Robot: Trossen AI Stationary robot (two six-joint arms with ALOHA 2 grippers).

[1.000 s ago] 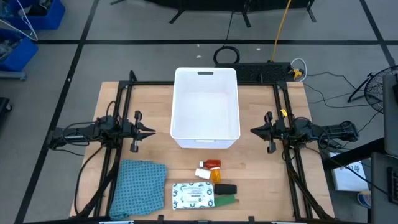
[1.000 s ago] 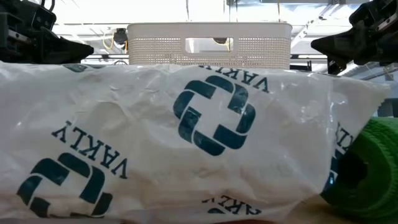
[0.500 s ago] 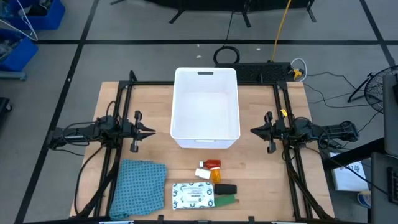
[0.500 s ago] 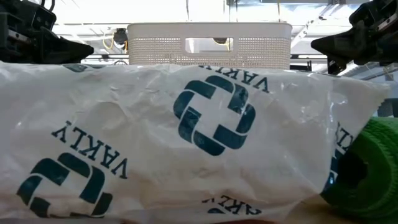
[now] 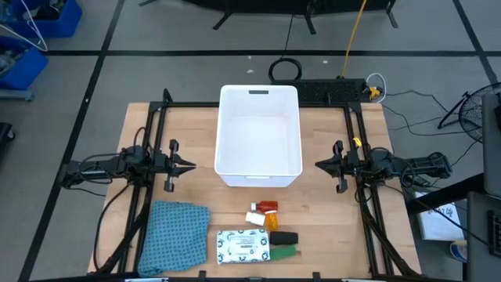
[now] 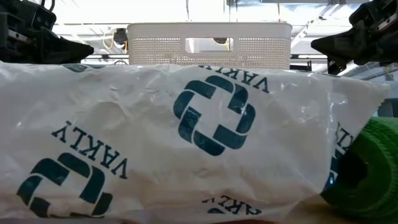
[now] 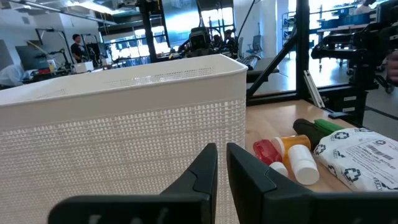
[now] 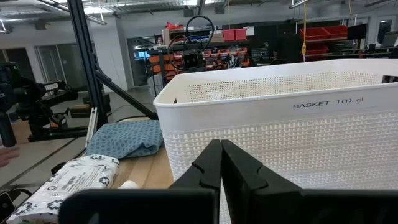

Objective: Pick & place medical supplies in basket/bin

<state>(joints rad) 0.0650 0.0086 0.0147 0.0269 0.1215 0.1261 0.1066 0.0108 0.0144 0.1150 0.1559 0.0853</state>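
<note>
The white bin (image 5: 259, 137) stands on the table's middle, toward the far side. Near the near edge lie the flat white packet with green-black print (image 5: 242, 246), the black oblong (image 5: 285, 237), the green oblong (image 5: 285, 251), an orange bottle (image 5: 271, 221), a red piece (image 5: 268, 207) and a tiny white piece (image 5: 254, 218). My left gripper (image 5: 190, 165) hovers shut left of the bin. My right gripper (image 5: 319, 164) hovers shut right of it. In the low view the packet (image 6: 186, 137) fills the foreground, and the green oblong (image 6: 373, 162) shows at its right.
A teal-blue cloth (image 5: 174, 235) lies crumpled left of the packet, near the near-left corner. Black frame rails (image 5: 149, 141) run along both sides of the table. Bare wood (image 5: 329, 227) shows right of the items and between the bin and the rails.
</note>
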